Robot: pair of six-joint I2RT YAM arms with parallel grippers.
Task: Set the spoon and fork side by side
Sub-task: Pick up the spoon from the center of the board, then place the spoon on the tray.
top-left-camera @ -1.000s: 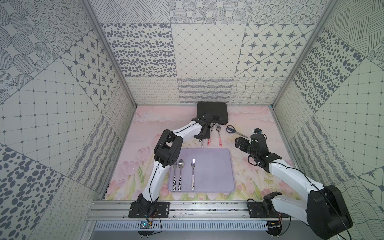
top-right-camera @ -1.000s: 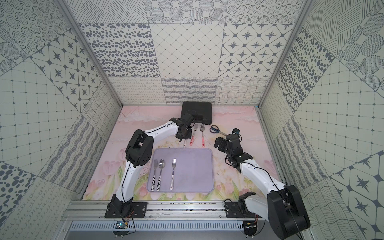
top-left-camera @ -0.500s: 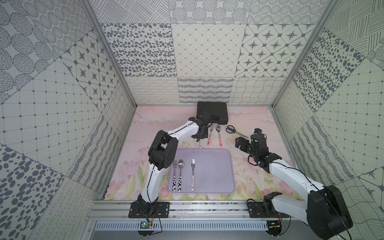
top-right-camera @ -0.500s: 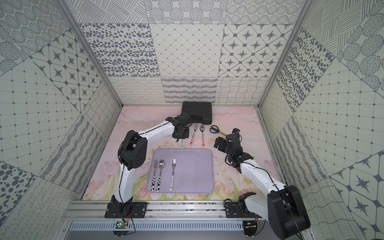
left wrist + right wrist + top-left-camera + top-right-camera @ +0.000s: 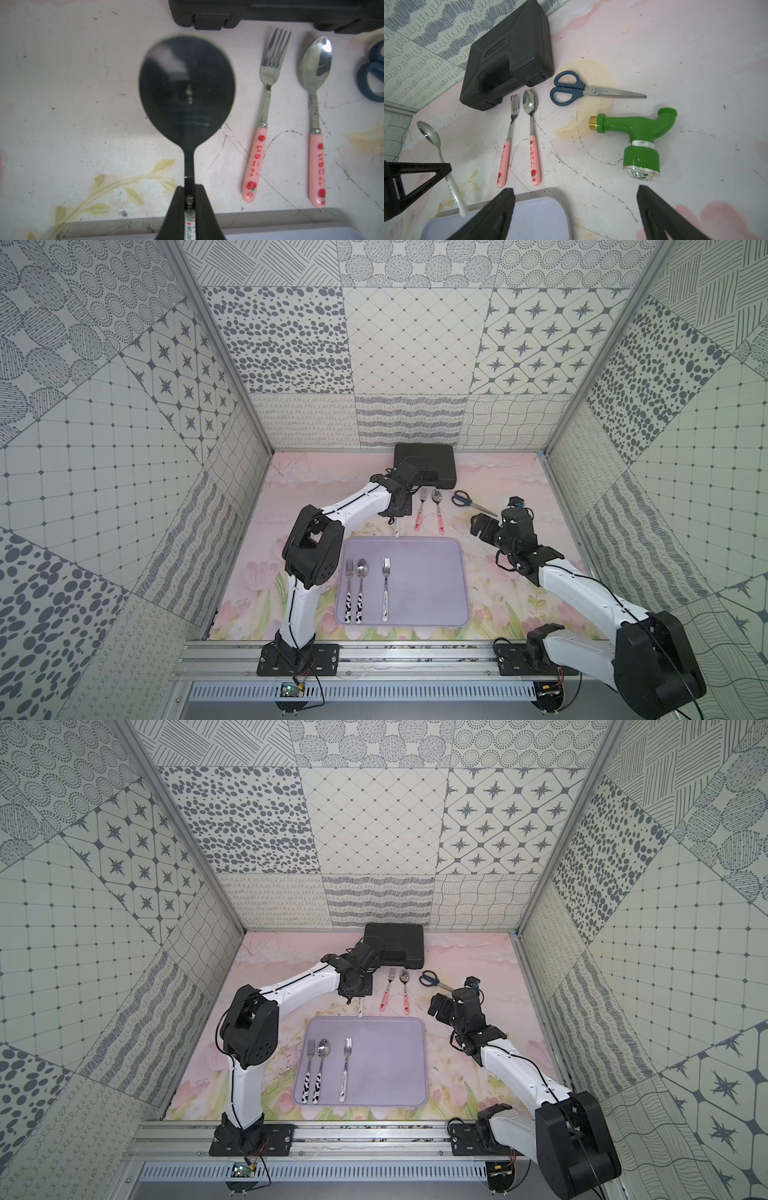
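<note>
We grip the spoon (image 5: 187, 89) at its neck with the left tool (image 5: 189, 199) clamped on it. This leaves the handle free to lay down parallel. The spoon sits just beyond the far rim of the tray (image 5: 424, 585). We judge its partner is the lone fork (image 5: 386, 589) on the tray. The right tool (image 5: 575, 188) is spread apart and empty, off the tray's far right corner.

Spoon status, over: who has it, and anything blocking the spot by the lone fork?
Left gripper shut on spoon, at tray's far edge. Right gripper open, empty. Lone fork on tray, bare tray beside it.
</note>
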